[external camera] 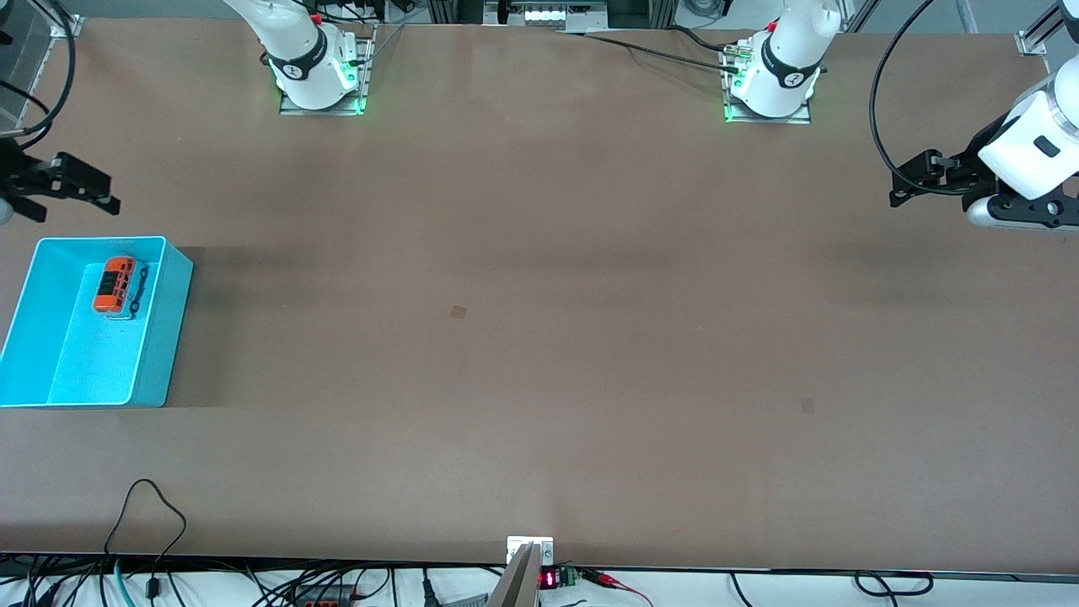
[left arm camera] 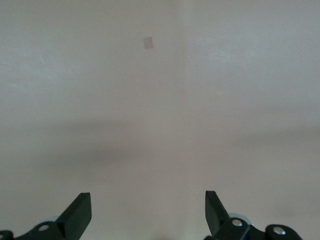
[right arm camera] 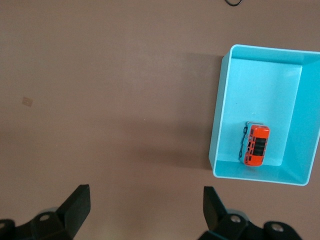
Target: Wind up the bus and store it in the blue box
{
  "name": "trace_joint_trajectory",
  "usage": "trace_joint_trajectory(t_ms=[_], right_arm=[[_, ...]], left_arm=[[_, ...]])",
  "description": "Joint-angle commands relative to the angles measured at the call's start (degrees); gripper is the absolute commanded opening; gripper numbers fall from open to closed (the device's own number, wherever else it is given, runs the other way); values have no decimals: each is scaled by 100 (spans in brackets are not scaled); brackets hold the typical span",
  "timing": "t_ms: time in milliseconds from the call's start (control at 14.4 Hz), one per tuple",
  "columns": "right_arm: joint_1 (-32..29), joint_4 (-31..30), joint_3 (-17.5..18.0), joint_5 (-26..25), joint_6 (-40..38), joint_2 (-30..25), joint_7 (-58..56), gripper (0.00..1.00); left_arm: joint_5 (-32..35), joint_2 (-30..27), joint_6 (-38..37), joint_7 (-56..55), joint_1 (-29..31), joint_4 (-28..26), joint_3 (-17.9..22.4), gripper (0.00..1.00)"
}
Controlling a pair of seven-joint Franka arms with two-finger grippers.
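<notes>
between the spread, empty fingers of the right gripper [right arm camera: 145, 212] only bare table [external camera: 539, 337] is seen, the gripper being held above the table's edge at the right arm's end, just past the box end nearest the robots' bases. the left gripper [left arm camera: 148, 212] is likewise held wide and empty, waiting over the left arm's end of the table. the bus [external camera: 115, 287] is found lying inside the blue box [external camera: 160, 337], close to the wall farthest from the front camera. the bus is judged light, rigid and somewhat slick, so it would best be taken across its long sides at mid-body. storage appears complete; winding cannot be confirmed.
</notes>
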Motion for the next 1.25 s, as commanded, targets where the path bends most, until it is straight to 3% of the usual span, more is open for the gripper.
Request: trace_joint_trajectory(t_ms=[0, 277, 1177], right_arm=[[36, 102, 72, -116, -178, 13, 145, 100], [18, 190, 63, -37, -232, 303, 136, 100], [203, 234, 28, -63, -232, 277, 505, 100]], left_arm=[[7, 63, -133, 110, 77, 166, -68, 100], [7, 63, -133, 110, 77, 166, -68, 100], [7, 63, -141, 110, 77, 166, -68, 100]])
